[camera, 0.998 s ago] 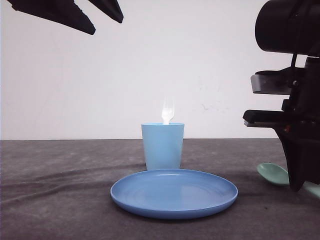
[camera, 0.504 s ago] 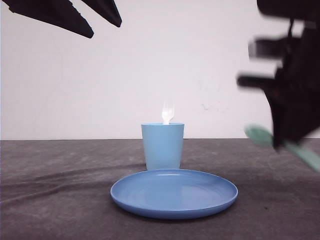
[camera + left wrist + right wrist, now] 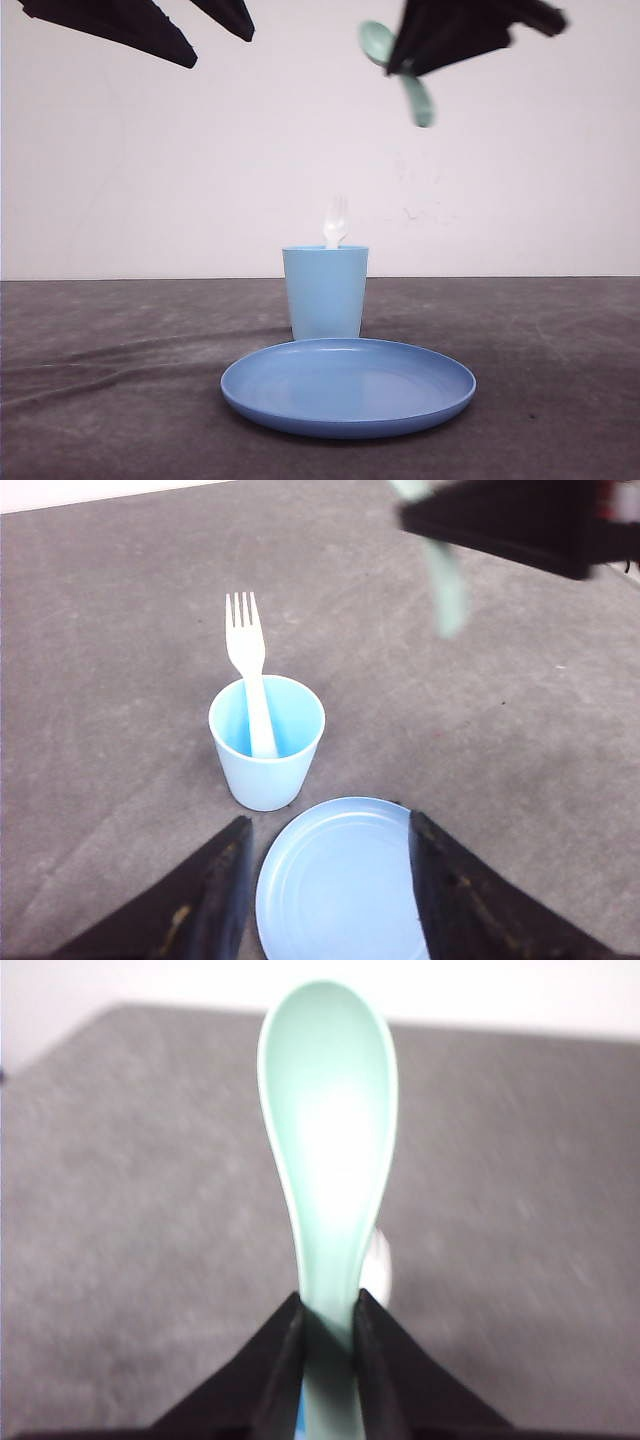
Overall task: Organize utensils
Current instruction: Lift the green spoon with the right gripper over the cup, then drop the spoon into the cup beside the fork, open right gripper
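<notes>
Mint-green spoon (image 3: pixel 378 41) is pinched in our right gripper (image 3: pixel 405 65) high above the cup (image 3: pixel 325 292), presumably to join the fork (image 3: pixel 335 222); left gripper (image 3: pixel 325 880) spread.

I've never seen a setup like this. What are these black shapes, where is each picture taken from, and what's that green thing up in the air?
The black shapes are a two-armed robot's grippers. One picture looks forward over the grey table; the other two come from cameras on each wrist. On the table stand a light blue cup with a white fork in it, tines up, and a blue plate in front. The right gripper is pinching a mint-green spoon high above. The left gripper is open, holding nothing.
</notes>
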`<state>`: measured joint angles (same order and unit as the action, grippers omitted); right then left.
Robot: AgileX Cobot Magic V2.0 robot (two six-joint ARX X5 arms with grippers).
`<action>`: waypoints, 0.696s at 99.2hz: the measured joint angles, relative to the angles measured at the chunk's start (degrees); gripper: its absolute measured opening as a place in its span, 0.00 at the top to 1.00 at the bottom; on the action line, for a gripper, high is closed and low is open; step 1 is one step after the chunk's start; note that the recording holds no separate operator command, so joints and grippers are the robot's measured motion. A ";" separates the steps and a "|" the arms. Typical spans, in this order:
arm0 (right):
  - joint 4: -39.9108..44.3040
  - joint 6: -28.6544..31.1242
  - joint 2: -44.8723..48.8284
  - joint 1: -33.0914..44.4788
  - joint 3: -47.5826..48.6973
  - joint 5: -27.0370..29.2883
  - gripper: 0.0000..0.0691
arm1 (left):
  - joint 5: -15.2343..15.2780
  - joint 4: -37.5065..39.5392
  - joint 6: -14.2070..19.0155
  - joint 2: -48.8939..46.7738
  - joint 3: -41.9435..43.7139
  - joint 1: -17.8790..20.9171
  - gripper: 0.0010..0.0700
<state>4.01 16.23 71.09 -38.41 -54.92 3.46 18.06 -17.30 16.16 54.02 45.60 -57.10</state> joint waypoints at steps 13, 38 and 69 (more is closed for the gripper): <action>-7.41 -2.54 4.87 -0.70 0.00 -0.92 0.91 | 0.00 -0.04 0.66 0.00 0.00 -0.28 0.59; -13.44 -4.50 13.94 -0.96 0.00 -0.94 0.91 | 0.00 -0.04 1.51 0.00 0.00 -0.92 0.59; -14.21 -4.50 20.90 -1.40 0.00 -0.96 0.91 | 0.00 -0.07 2.10 0.00 0.00 -1.18 0.59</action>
<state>-10.20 11.73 91.98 -39.81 -54.92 2.50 18.06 -17.37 18.26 54.02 45.60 -58.28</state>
